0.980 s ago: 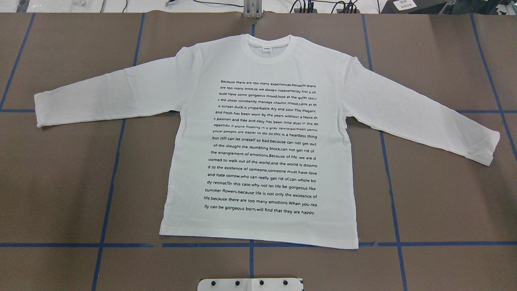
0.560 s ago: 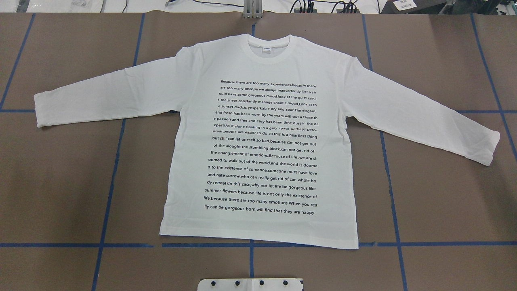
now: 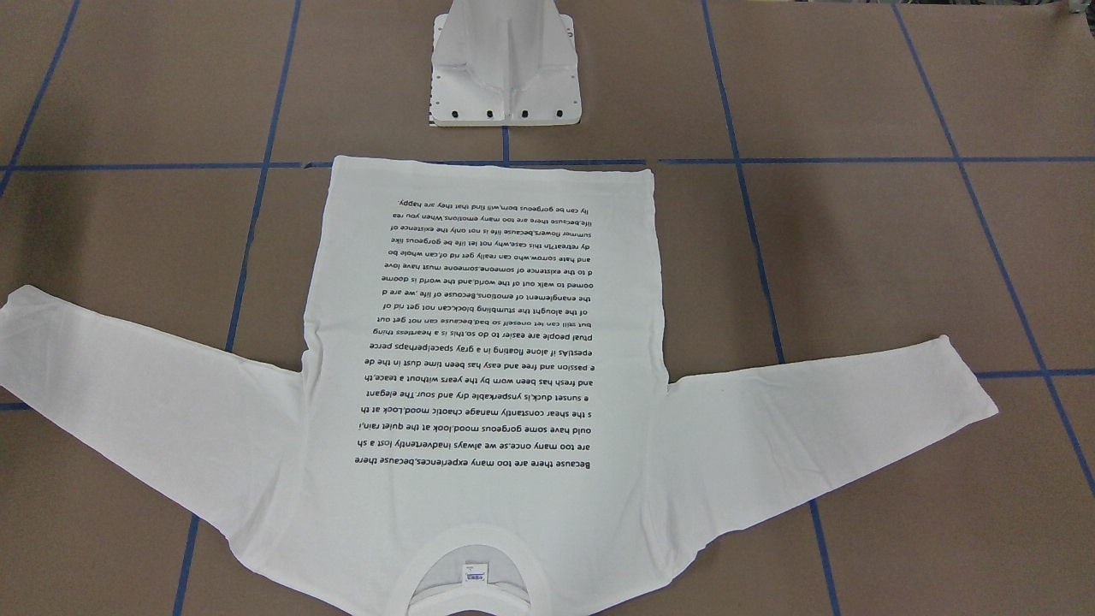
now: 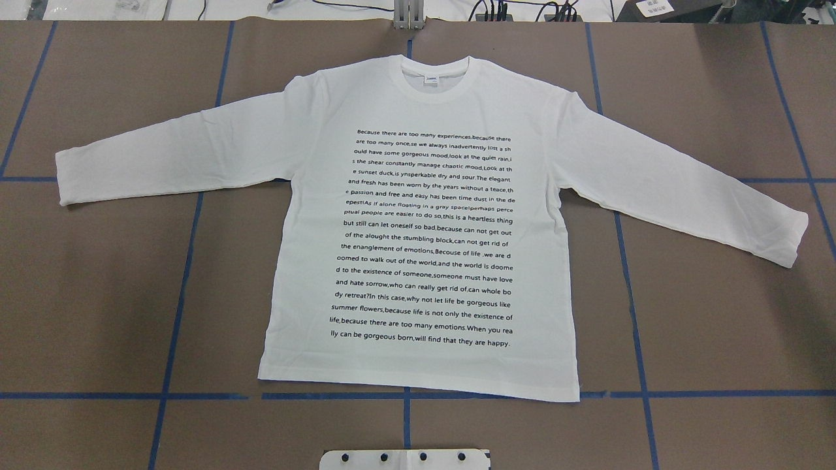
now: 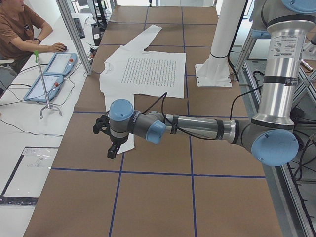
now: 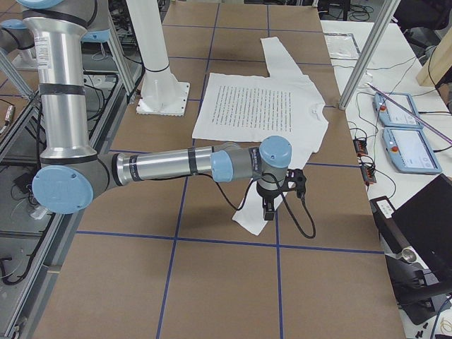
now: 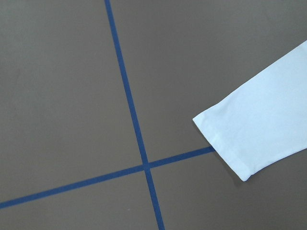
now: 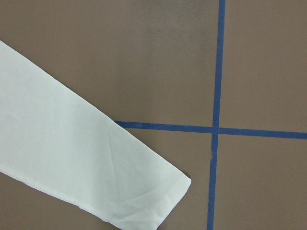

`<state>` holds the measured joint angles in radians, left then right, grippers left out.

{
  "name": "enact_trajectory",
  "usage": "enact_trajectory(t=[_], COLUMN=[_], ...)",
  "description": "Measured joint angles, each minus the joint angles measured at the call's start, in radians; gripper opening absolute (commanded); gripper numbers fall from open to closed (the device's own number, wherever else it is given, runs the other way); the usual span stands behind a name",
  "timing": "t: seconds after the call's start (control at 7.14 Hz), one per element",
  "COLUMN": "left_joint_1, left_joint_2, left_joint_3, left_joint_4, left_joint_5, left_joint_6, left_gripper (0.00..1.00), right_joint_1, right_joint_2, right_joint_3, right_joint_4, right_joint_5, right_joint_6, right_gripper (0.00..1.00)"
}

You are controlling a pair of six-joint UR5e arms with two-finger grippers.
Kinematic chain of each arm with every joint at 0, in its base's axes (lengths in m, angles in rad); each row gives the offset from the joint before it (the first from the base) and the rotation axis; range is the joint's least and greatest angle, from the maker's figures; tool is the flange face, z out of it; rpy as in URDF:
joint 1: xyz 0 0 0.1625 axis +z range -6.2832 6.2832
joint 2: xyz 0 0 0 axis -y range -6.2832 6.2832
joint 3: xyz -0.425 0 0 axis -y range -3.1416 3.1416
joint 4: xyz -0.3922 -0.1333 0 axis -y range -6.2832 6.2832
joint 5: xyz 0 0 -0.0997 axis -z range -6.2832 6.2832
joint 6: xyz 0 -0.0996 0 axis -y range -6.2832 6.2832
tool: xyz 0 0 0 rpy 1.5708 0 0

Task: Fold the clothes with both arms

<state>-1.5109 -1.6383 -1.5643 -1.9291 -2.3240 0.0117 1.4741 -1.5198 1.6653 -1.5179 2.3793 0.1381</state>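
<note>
One garment: a white long-sleeved T-shirt (image 4: 418,228) is lying flat and fully spread on the brown table (image 4: 98,294), printed side facing up, with no fold made yet.
Orientation: the ribbed collar (image 4: 436,98) is pointing away from the robot. The hem is lying nearest the white pedestal base (image 3: 505,68), along a blue tape line (image 4: 98,395).
Print: the black text lines (image 4: 424,238) are running across the body panel and reading upright from the robot's side.
Sleeves: both are stretching outward, with the cuffs lying well apart from the body panel.
Left arm: the left arm (image 5: 197,129) is reaching out low over the table's left end. The left gripper (image 5: 112,150) is hanging fingers-down over the left cuff (image 7: 230,143).
Left gripper state: it is showing in the side camera only, so I cannot tell whether it is released or clenched.
Right arm: the right arm (image 6: 169,166) is reaching out low over the opposite end. The right gripper (image 6: 268,210) is hanging fingers-down over the right cuff (image 8: 158,201).
Right gripper state: it is likewise showing from the side only, so I cannot tell whether it is released or clenched.
Wrist cameras: each is looking down on its cuff, which is lying beside a crossing of blue tape lines.
Bystander: an operator in a brown shirt (image 5: 19,24) is sitting at the side bench, one hand resting near two blue-edged tablets (image 5: 54,69).
</note>
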Motion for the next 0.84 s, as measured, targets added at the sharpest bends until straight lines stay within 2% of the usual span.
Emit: enact_trajectory(t=[0.28, 0.56, 0.84], left_joint_1=[0.004, 0.026, 0.036], left_joint_2=[0.001, 0.002, 0.003], left_joint_3=[0.037, 0.055, 0.058], left_joint_4=[-0.111, -0.143, -0.148], left_joint_5=[0.001, 0.0, 0.0], left_joint_6=[-0.002, -0.008, -0.008], left_gripper=[1.0, 1.0, 1.0], right_joint_1=[-0.04, -0.128, -0.191], right_joint_2=[-0.004, -0.011, -0.014], right_joint_3=[-0.107, -0.199, -0.272], right_joint_4=[0.222, 0.412, 0.499], right_joint_5=[0.019, -0.048, -0.097], right_joint_6=[0.027, 0.126, 0.158], right_gripper=[1.0, 1.0, 1.0])
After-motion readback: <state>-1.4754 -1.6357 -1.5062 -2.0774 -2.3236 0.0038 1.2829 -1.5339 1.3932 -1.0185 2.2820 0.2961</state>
